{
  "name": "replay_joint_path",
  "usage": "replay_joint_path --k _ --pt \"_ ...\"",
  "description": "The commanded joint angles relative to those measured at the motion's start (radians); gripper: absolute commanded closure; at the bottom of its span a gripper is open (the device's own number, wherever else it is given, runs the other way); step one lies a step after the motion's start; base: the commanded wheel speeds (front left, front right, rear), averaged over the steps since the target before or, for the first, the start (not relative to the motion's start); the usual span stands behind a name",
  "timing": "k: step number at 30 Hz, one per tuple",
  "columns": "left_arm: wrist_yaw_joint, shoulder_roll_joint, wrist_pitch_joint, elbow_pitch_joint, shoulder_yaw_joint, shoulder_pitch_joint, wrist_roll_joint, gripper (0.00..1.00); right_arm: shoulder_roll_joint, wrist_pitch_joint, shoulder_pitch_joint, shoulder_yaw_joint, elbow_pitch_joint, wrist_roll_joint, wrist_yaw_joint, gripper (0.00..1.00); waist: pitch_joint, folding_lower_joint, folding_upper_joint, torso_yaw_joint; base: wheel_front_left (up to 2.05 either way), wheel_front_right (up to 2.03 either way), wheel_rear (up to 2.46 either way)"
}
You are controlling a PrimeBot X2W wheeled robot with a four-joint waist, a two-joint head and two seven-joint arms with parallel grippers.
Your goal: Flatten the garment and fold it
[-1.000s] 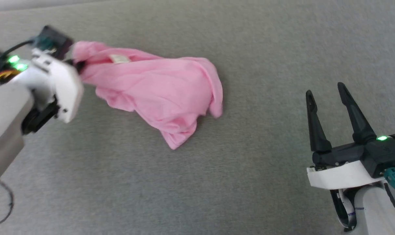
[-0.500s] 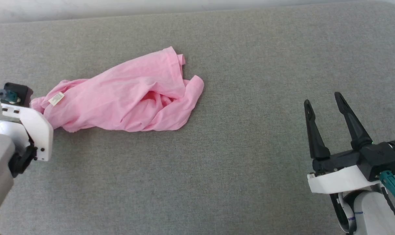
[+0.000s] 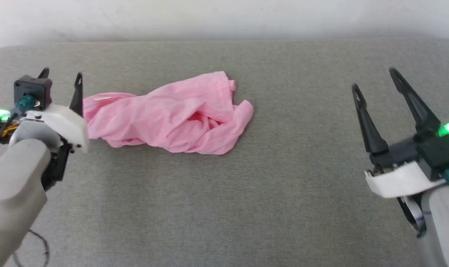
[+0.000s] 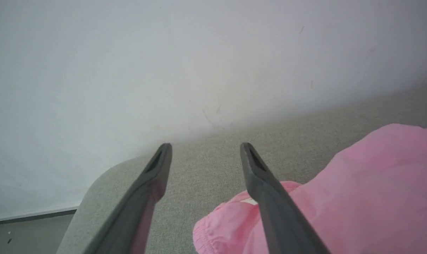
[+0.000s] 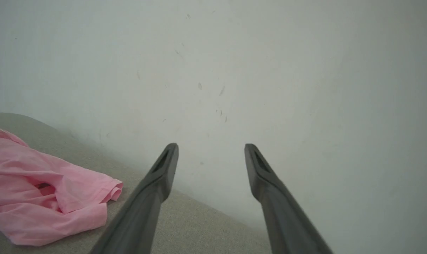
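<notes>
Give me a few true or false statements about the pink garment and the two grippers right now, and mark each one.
1. The garment lies crumpled on the grey surface. True.
2. The left gripper is shut on the garment. False: its jaws stand open with nothing between them, beside the garment's end.
3. The right gripper is open and well apart from the garment. True.
4. The garment is folded neatly in half. False: it is bunched and wrinkled, not yet flattened.
</notes>
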Motion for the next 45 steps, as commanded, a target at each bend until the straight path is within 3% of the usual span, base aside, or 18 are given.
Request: replay_joint_path --k 1,4,7,11,14,20,21,24,33,41,42,43,45 --pt "0.061 0.011 -0.004 -0.098 0.072 0.065 0.059 0.00 -0.037 -0.005 -0.060 0.051 0.012 0.015 -0.001 0.00 -0.028 0.0001 0.0000 0.044 0.00 0.00 0.00" --pt "0.162 0.010 -0.004 -0.266 0.209 0.174 0.157 0.00 -0.114 0.016 -0.155 0.177 0.080 0.061 -0.001 0.00 -0.029 0.0001 0.0000 0.064 0.00 0.00 0.00" --pt "0.243 -0.017 -0.004 -0.425 0.340 0.299 0.265 0.00 -0.199 0.118 -0.272 0.357 0.149 0.152 -0.001 0.00 -0.027 0.0001 0.0000 0.087 0.00 0.00 0.00" --pt "0.298 -0.088 -0.005 -0.587 0.499 0.451 0.406 0.00 -0.297 0.297 -0.437 0.622 0.201 0.329 -0.001 0.00 -0.016 0.0001 0.0000 0.116 0.00 0.00 0.00" --pt "0.308 -0.157 -0.005 -0.676 0.605 0.542 0.500 0.00 -0.337 0.432 -0.570 0.798 0.225 0.460 -0.001 0.00 0.005 0.0001 0.0000 0.132 0.00 0.00 0.00" --pt "0.274 -0.317 -0.005 -0.771 0.737 0.660 0.639 0.00 -0.331 0.661 -0.818 1.089 0.322 0.657 -0.001 0.00 0.065 0.0001 0.0000 0.169 0.00 0.00 0.00" --pt "0.274 -0.317 -0.005 -0.771 0.737 0.660 0.639 0.00 -0.331 0.661 -0.818 1.089 0.322 0.657 -0.001 0.00 0.065 0.0001 0.0000 0.169 0.00 0.00 0.00" --pt "0.223 -0.388 -0.005 -0.772 0.776 0.675 0.676 0.00 -0.306 0.736 -0.907 1.157 0.387 0.717 -0.001 0.00 0.102 0.0001 0.0000 0.195 0.00 0.00 0.00" --pt "0.085 -0.550 -0.005 -0.760 0.863 0.643 0.762 0.00 -0.245 0.806 -0.949 1.185 0.569 0.762 -0.001 0.00 0.201 0.0001 0.0000 0.263 0.00 0.00 0.00" --pt "0.012 -0.614 -0.005 -0.747 0.938 0.631 0.811 0.00 -0.225 0.790 -0.860 1.185 0.628 0.758 -0.001 0.00 0.226 0.0001 0.0000 0.266 0.00 0.00 0.00" --pt "0.007 -0.617 -0.005 -0.746 0.947 0.633 0.816 0.00 -0.225 0.784 -0.855 1.185 0.626 0.757 -0.001 0.56 0.222 0.0001 0.0000 0.262 0.00 0.00 0.00" --pt "0.001 -0.620 -0.005 -0.743 0.956 0.635 0.820 0.00 -0.226 0.777 -0.852 1.185 0.623 0.757 -0.001 1.00 0.216 0.0001 0.0000 0.257 0.00 0.00 0.00" --pt "-0.007 -0.624 -0.005 -0.739 0.972 0.644 0.831 0.00 -0.234 0.740 -0.856 1.185 0.612 0.752 -0.001 1.00 0.197 0.0001 0.0000 0.243 0.00 0.00 0.00"
